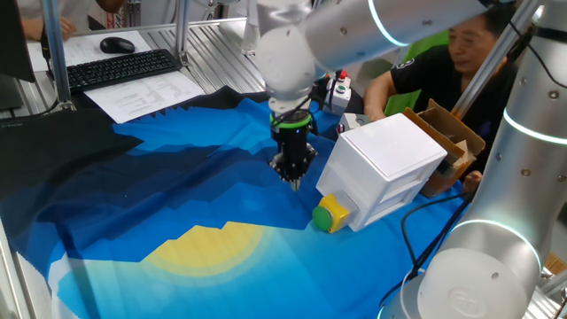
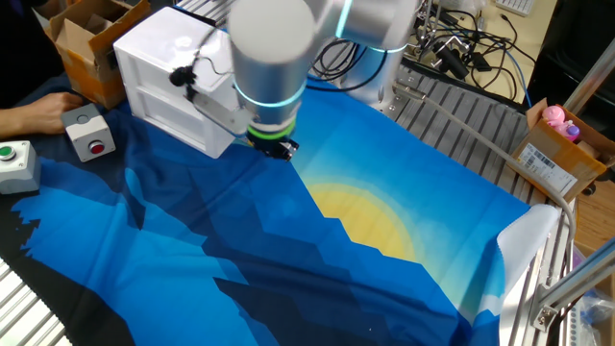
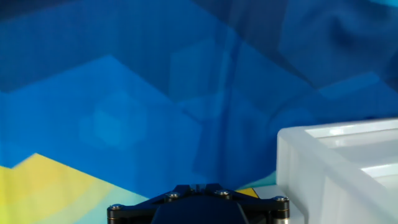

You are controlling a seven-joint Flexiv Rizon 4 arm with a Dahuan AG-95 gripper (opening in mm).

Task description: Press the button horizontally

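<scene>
The button [image 1: 325, 215] is a green cap in a yellow housing [image 1: 334, 212], fixed low on the side face of the large white box [image 1: 390, 159]. My gripper [image 1: 293, 175] points down at the blue cloth, to the left of the button and a little above it, apart from it. Its fingertips look pale grey and narrow, and no view shows a gap or a touch. In the other fixed view my arm hides the button, and the gripper [image 2: 275, 147] hangs beside the box [image 2: 173, 72]. The hand view shows mostly the cloth, with the gripper's base [image 3: 196, 208] and the box's corner [image 3: 336, 174].
A blue and yellow cloth [image 1: 177, 204] covers the table. Small white boxes, one with a red button [image 2: 89, 135] and one with a green cap [image 2: 14, 159], lie left of the big box. A cardboard box [image 1: 454, 135], a person [image 1: 443, 62], a keyboard [image 1: 120, 66] and a second arm [image 1: 518, 168] stand around.
</scene>
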